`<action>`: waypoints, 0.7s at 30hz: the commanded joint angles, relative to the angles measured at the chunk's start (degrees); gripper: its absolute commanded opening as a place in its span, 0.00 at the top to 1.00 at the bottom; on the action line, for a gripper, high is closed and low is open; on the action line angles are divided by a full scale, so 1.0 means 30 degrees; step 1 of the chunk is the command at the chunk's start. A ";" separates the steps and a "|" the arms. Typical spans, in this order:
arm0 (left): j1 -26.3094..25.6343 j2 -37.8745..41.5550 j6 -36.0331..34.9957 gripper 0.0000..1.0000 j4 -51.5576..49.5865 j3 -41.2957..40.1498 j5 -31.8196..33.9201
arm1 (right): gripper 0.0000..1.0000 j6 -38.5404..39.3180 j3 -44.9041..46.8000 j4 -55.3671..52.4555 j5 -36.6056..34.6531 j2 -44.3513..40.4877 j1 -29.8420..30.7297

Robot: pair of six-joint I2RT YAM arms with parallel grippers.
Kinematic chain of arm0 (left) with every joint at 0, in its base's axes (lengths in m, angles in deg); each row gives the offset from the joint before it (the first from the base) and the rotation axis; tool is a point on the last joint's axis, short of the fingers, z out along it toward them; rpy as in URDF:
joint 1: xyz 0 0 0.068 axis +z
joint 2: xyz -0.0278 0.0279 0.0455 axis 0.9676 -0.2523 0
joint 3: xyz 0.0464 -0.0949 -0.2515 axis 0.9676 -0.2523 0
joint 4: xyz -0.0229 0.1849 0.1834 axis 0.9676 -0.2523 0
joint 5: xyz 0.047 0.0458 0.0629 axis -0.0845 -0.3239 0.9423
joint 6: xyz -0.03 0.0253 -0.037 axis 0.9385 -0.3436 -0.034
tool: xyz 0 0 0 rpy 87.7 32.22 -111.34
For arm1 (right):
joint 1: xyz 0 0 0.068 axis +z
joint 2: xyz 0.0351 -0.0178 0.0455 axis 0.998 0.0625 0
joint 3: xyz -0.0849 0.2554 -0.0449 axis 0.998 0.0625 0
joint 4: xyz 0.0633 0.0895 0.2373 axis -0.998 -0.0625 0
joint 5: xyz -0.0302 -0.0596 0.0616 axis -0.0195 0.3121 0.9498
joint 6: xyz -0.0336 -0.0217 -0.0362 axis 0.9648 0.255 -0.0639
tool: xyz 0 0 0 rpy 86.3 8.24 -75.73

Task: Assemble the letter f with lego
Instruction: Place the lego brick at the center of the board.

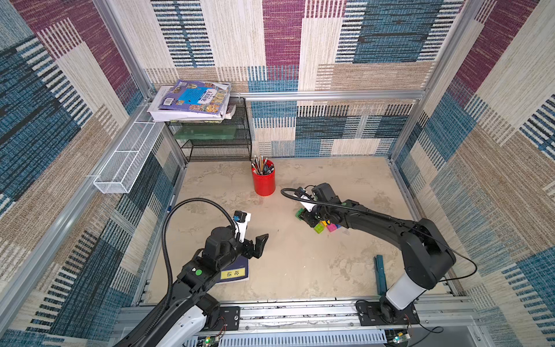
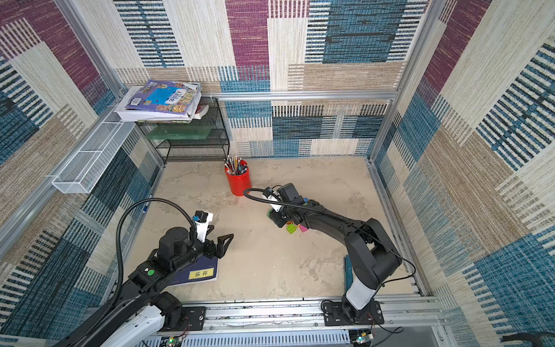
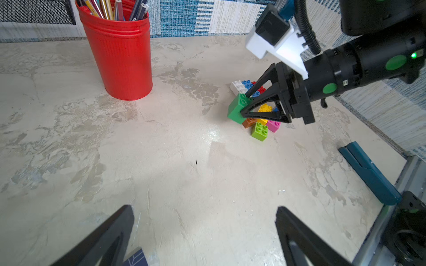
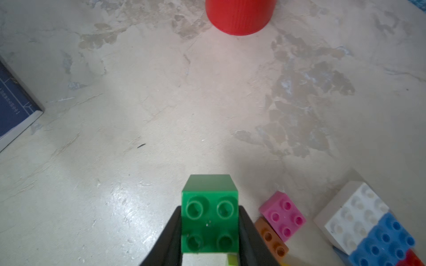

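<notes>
Beige tabletop [image 1: 300,264]; carpet walls [image 1: 360,45]; rt hand [image 4: 209,208] grips green lego [image 3: 235,108].

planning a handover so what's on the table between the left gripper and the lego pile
Only bare tabletop, save a tiny dark speck. The left wrist view shows it, looking from the open left gripper across to the lego pile.

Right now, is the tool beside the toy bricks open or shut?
Shut: the right tool grips the green brick from both sides, as its wrist view shows.

top views: high, looking down, whole table [image 1: 300,264] | wrist views: low, close, facing tabletop | shared: red cup [image 3: 119,53], lego [image 3: 259,131]
</notes>
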 commanded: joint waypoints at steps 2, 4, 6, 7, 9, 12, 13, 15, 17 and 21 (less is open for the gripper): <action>-0.0011 0.0713 0.0421 0.01 -0.0659 -0.0495 -0.1553 | 0.64 0.0371 -0.0174 0.0551 0.0371 0.0527 0.0786; -0.0013 0.0924 0.0514 0.01 -0.0678 -0.0885 -0.1920 | 0.65 0.0378 -0.0154 0.0600 0.0262 0.0783 0.1176; -0.0015 0.1000 0.0623 0.01 -0.0685 -0.1177 -0.1724 | 0.65 0.0378 -0.0180 0.0642 0.0300 0.1021 0.1466; -0.0015 0.0973 0.0593 0.01 -0.0718 -0.1296 -0.1718 | 0.65 0.0378 -0.0230 0.0635 0.0357 0.1129 0.1632; -0.0001 0.0944 0.0603 0.01 -0.0717 -0.1442 -0.1689 | 0.64 0.0482 -0.0324 0.0655 0.0314 0.1363 0.1952; -0.0015 0.0942 0.0626 0.01 -0.0716 -0.1515 -0.1776 | 0.65 0.0605 -0.0515 0.0664 0.0217 0.1740 0.2266; -0.0008 0.0986 0.0605 0.01 -0.0718 -0.1542 -0.1792 | 0.65 0.0627 -0.0611 0.0629 0.0251 0.1887 0.2325; -0.0015 0.0936 0.0626 0.01 -0.0717 -0.1574 -0.1753 | 0.64 0.0697 -0.0818 0.0554 0.0225 0.2199 0.2409; -0.0015 0.0945 0.0651 0.01 -0.0718 -0.1575 -0.1720 | 0.65 0.0783 -0.1020 0.0442 0.0197 0.2496 0.2474; -0.0015 0.0943 0.0623 0.01 -0.0718 -0.1605 -0.1747 | 0.64 0.0942 -0.1365 0.0261 -0.0028 0.2949 0.2666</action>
